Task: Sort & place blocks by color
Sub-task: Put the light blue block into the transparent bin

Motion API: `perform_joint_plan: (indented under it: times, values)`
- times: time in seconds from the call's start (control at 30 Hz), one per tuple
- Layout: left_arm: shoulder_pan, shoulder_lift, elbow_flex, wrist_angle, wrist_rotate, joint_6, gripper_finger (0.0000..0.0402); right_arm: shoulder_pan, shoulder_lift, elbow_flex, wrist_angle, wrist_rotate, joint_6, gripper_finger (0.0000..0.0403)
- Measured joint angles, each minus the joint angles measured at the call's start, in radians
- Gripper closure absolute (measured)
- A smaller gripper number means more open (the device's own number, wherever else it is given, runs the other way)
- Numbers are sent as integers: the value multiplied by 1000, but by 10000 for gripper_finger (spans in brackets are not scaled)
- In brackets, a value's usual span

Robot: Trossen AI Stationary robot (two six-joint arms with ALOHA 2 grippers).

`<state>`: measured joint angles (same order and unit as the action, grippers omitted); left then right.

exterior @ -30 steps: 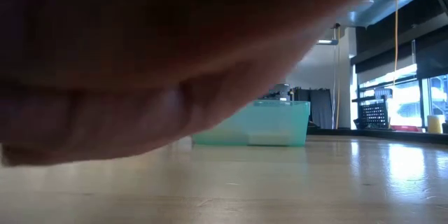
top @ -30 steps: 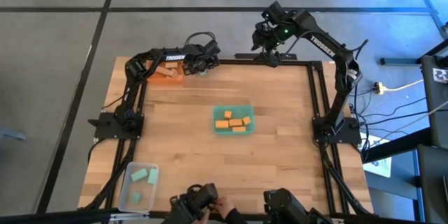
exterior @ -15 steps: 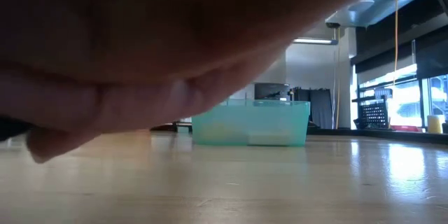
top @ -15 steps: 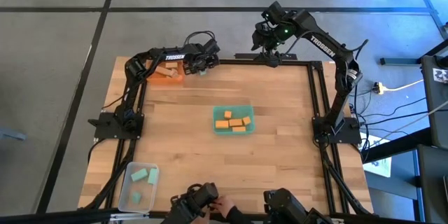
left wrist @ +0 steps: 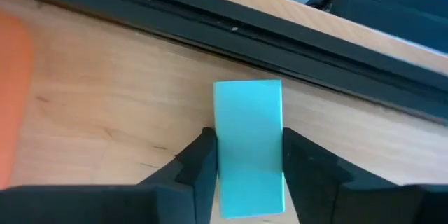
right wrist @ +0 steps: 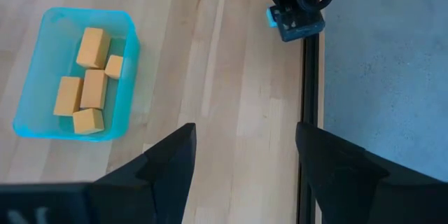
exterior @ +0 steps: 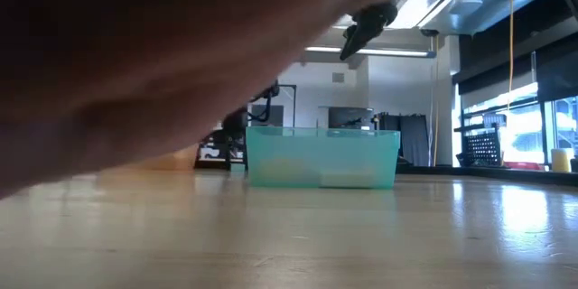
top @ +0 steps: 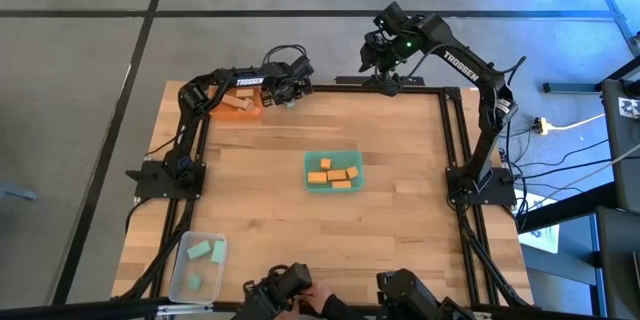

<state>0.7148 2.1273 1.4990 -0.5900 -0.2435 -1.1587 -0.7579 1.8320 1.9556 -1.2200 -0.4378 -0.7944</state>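
Lifted since the earlier low view, the hand [exterior: 135, 72] that covered about half the picture now fills only its upper left, and the green tray [exterior: 322, 157] behind it shows in full.

Nearest, at the 6 o'clock edge of the surface [top: 400, 220], that hand [top: 312, 300] rests by camera gear. At 7 o'clock a clear tray [top: 196, 266] holds three mint blocks [top: 200, 250].

At the centre, the green tray [top: 333, 171] holds five orange blocks [top: 337, 174]; the right wrist view shows them lying together inside it [right wrist: 85, 80].

Farther off, at 11 o'clock, an orange tray [top: 240, 105] holds pale blocks [top: 236, 103], partly hidden by the left arm. Just beside it, toward 12 o'clock, the left gripper [top: 288, 97] is low at the far edge. Its fingers [left wrist: 199, 164] sit on both sides of a mint block [left wrist: 249, 143] lying flat on the wood, touching or all but touching its long sides; the block rests by the black rail [left wrist: 280, 38].

Farthest, at 12 o'clock, the right gripper [top: 380, 52] hangs high above the far rail. Its fingers [right wrist: 171, 161] stand wide with nothing between them.
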Motion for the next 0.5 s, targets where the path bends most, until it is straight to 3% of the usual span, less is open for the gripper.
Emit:
perform_joint_plan:
  times: [0.13,0.5]
  values:
    - [-5,0,1,-3,-1,58,282,0,0,0,0,0,0,157]
    - [-8,0,1,5,-5,185,276,0,0,0,0,0,0,157]
